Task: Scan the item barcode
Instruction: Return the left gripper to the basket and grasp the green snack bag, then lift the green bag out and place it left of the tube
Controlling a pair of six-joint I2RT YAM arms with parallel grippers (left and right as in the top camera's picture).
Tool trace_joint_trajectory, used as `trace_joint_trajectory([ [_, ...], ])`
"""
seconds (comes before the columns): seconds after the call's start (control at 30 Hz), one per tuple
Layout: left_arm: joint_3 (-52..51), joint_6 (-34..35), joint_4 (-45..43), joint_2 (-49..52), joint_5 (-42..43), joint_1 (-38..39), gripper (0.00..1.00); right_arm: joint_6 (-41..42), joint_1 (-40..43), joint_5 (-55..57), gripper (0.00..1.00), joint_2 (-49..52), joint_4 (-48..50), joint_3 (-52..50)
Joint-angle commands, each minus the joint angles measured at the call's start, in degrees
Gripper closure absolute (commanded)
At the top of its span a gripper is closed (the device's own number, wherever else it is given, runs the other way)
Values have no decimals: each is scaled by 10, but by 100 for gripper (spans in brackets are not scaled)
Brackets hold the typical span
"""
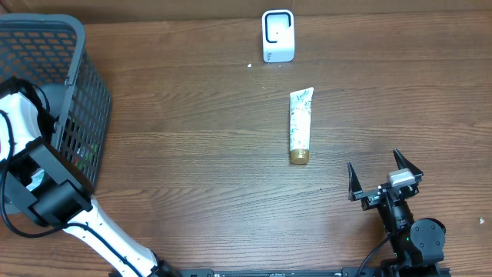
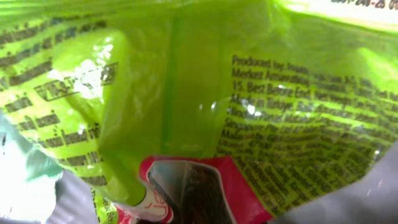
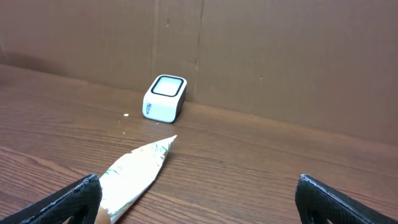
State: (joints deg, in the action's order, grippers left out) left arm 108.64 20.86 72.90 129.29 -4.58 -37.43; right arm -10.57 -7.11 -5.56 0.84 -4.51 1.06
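Brown wooden tabletop [image 1: 192, 154] open mid-span. Dark grey plastic mesh basket [image 1: 84, 92] walls off left. White gold-capped tube [image 1: 300, 123] lies near white boxy scanner [image 1: 277, 36].

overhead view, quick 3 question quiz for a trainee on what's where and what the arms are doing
1. Which arm reaches into the grey basket?
2. True or false: the tube lies touching the white scanner.
3. The right gripper is: A) open, holding nothing; B) shut on the tube; C) shut on the scanner.
Key: 1 the left arm; 2 false, they lie apart; 3 A.
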Motion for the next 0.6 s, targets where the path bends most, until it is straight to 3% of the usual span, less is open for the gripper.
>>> trace_joint_trajectory([
  [0.0,59,4,36,7,2,1,96,0,3,1,0,-7,3,-6],
  [0.4,497,-5,239,-6,6,2,96,0,3,1,0,-7,3,-6],
  [0.57,555,-21,237,-83,35,26,96,0,3,1,0,-7,3,-6],
])
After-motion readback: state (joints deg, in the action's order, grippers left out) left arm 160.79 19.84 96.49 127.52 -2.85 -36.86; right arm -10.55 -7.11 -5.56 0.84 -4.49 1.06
